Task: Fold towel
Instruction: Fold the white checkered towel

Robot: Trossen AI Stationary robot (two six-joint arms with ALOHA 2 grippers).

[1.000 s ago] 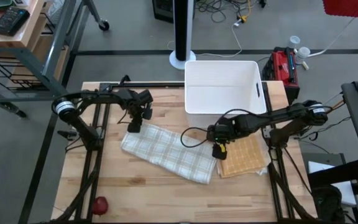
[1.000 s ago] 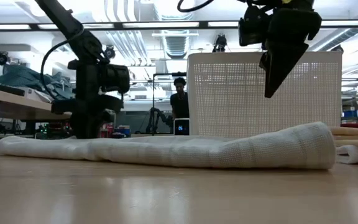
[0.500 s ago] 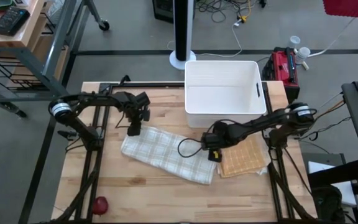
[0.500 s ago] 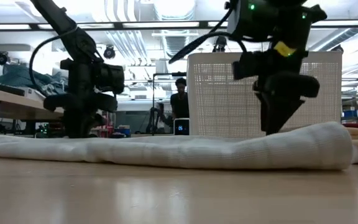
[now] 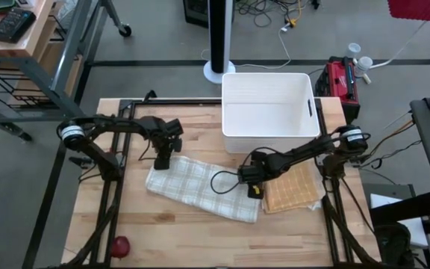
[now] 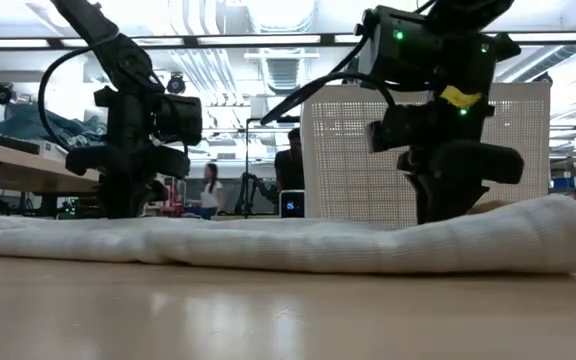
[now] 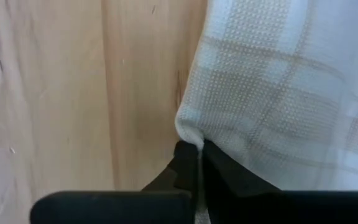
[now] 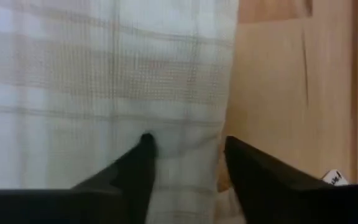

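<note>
A white plaid towel [image 5: 202,188] lies flat and slantwise on the wooden table [image 5: 178,239]; in the low view it shows as a long low roll [image 6: 268,245]. My left gripper [image 5: 163,158] is down at the towel's far left corner and shut on it. My right gripper [image 5: 254,187] is open and points down at the towel's right end [image 8: 185,93]. One finger [image 8: 143,155] stands over the cloth and the other [image 8: 241,158] over its edge. My left gripper pinches the towel's far left corner [image 7: 190,132] between its two shut fingers, coming from above and pointing down. The corner is puckered up at the fingers; the rest of the towel lies on the table. My right gripper stands low over the towel's right edge [image 8: 225,124]; whether its fingertips touch the cloth I cannot tell.
A folded tan towel [image 5: 295,187] lies just right of the plaid one. A white bin [image 5: 269,104] stands at the far side, behind my right arm. A small red thing [image 5: 119,245] lies at the near left corner. People show in the room behind [image 6: 290,170].
My right gripper has gone down and toward the table's left, from above the tan towel onto the plaid towel's right end. My left gripper has gone a little toward the near edge, onto the towel's far left corner.
</note>
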